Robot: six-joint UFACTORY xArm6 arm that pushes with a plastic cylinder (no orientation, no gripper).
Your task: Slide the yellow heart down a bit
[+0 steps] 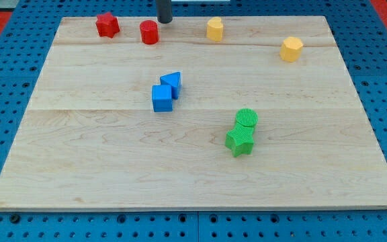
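The yellow heart (214, 29) stands near the board's top edge, a little right of centre. My tip (164, 21) is at the board's top edge, well to the left of the heart and not touching it. The tip is just above and to the right of the red cylinder (149, 31), very close to it. Only the lower part of the rod shows; the rest is cut off by the view's top.
A red star (107, 25) lies at the top left. A yellow hexagon (291, 49) lies at the upper right. A blue cube (162, 98) and a blue triangle (172, 83) touch near the centre. A green cylinder (246, 119) and a green star (239, 141) touch at lower right of centre.
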